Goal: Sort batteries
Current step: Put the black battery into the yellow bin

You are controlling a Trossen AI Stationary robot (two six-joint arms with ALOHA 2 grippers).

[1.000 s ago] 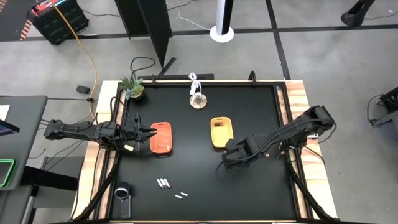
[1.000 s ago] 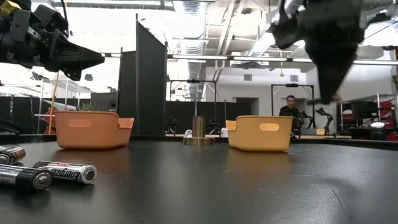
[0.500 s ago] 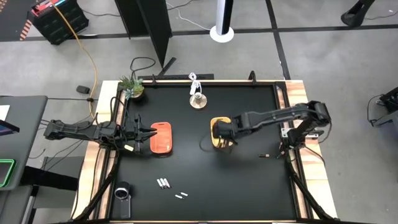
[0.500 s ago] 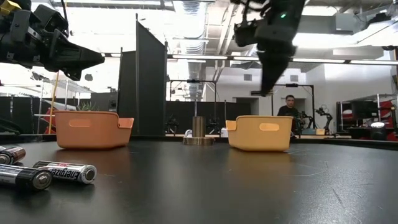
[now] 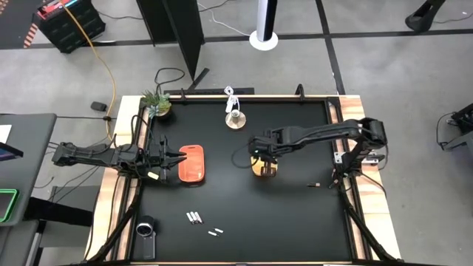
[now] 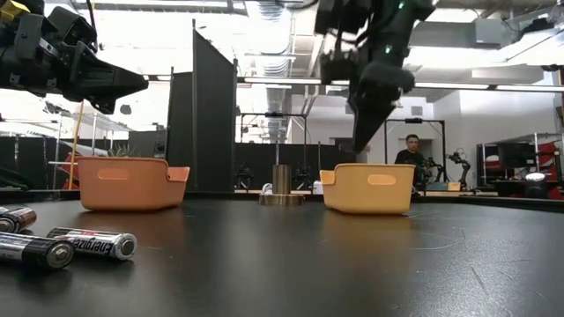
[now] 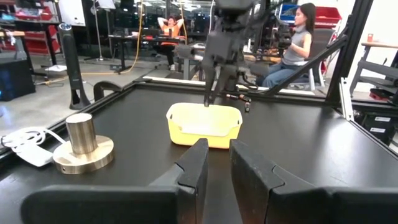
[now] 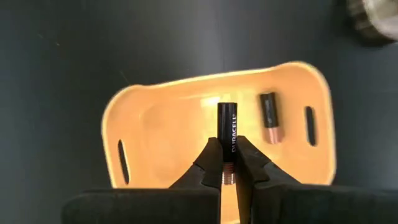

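From above, the right arm covers most of the yellow tray (image 5: 264,169) — its contents cannot be seen there. The batteries (image 5: 194,218) on the surface (image 5: 295,214) are too small to tell apart. In the low view, two batteries (image 6: 16,217) are cut by the edge.

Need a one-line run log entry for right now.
right gripper: shut on Duracell battery, above yellow tray | tray: one battery inside | left gripper: beside orange tray | loose batteries: front table area
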